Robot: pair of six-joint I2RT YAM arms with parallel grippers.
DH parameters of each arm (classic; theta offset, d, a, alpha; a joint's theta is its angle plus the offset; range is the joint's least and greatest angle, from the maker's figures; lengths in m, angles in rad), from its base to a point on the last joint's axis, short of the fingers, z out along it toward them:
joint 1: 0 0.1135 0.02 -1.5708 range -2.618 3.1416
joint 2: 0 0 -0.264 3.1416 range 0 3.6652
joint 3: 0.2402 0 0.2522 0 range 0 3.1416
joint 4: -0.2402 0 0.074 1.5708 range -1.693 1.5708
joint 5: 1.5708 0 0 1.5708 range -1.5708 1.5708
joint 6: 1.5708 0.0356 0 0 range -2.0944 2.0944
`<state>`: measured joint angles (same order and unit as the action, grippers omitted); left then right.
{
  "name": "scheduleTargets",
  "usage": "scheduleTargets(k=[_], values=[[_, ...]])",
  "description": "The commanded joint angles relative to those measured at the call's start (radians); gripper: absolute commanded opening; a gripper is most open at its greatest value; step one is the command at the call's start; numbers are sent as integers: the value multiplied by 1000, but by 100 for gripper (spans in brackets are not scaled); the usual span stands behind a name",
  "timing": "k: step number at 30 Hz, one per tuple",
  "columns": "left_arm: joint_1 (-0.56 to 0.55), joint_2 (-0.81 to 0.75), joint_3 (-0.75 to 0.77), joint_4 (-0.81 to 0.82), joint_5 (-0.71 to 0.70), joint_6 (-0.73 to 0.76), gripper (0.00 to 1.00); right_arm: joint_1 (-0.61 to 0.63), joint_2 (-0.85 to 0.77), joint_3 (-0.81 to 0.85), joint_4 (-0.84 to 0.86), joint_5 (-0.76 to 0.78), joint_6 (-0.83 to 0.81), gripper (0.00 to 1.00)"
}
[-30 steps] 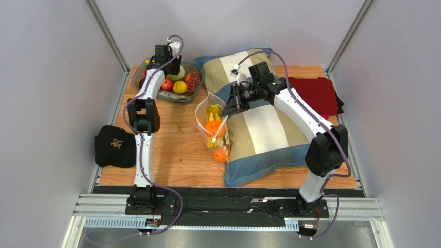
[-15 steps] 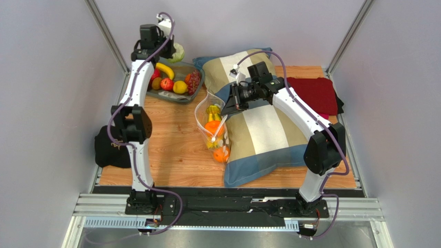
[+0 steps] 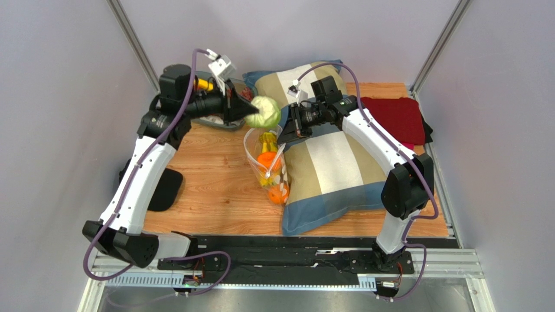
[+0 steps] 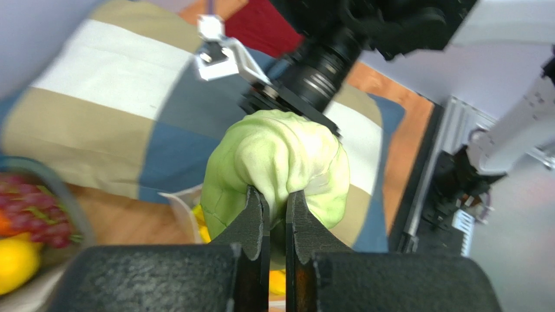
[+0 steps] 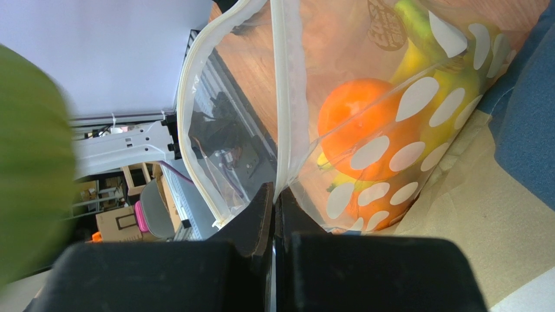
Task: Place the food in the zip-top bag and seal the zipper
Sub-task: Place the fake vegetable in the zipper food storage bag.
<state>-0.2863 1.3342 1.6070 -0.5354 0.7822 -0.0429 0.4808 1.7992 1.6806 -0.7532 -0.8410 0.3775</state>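
**Desk:** What is shown, from the largest thing down?

**Caption:** A wooden table (image 3: 215,188) is seen, its right half covered by a striped pillow (image 3: 332,162). A red cloth (image 3: 397,117) is laid at the far right. A black cap (image 3: 166,188) at the left edge is now partly hidden by the left arm.

**Desk:** What has been altered since the earlier frames?

**Caption:** The left arm has been swung across. A second ago its gripper was lowered into the grey bowl (image 3: 218,123) at the far left, and half a second ago it was raised above that bowl. The left gripper (image 3: 251,112) is now brought close to the right gripper (image 3: 284,140), and the bowl is largely covered by the arm. Dark red grapes (image 4: 32,224) and a yellow lemon (image 4: 12,260) are left in the bowl. The right arm and the bag are unchanged.

**Desk:** And the fingers?

**Caption:** The left fingers are clamped on the green cabbage (image 3: 263,112), a fold of it pinched between them. The cabbage is carried in the air just over the open mouth of the zip-top bag (image 3: 254,153). The right fingers are pressed together on one lip of that mouth, at the zipper (image 5: 282,97), which is not sealed. The bag is propped on the table against the pillow's left edge. Oranges (image 3: 268,161) and yellow bananas (image 5: 417,58) are seen inside it.
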Motion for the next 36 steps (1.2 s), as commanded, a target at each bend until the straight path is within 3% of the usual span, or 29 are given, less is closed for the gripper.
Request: scheduleTargets(k=[1,7,13,20,22,31,36], values=[[-50,-20,-169,-11,46,-38,0,-4,9,56,8,-44,9,0],[-77,-9,-275,-77,-61,-11,0,-5,-3,48,6,-56,1,0],[-79,55,-210,-188,-198,41,0,-5,-4,56,8,-79,-9,0],[-167,152,-72,-460,-26,300,1,-5,12,79,23,-89,12,0],[-206,174,-50,-532,-52,374,2,-5,12,79,34,-96,26,0],[-290,296,-36,-600,-179,451,16,-5,-1,59,48,-136,49,0],[-318,274,-78,-534,-244,422,34,-5,-1,57,48,-153,49,0]])
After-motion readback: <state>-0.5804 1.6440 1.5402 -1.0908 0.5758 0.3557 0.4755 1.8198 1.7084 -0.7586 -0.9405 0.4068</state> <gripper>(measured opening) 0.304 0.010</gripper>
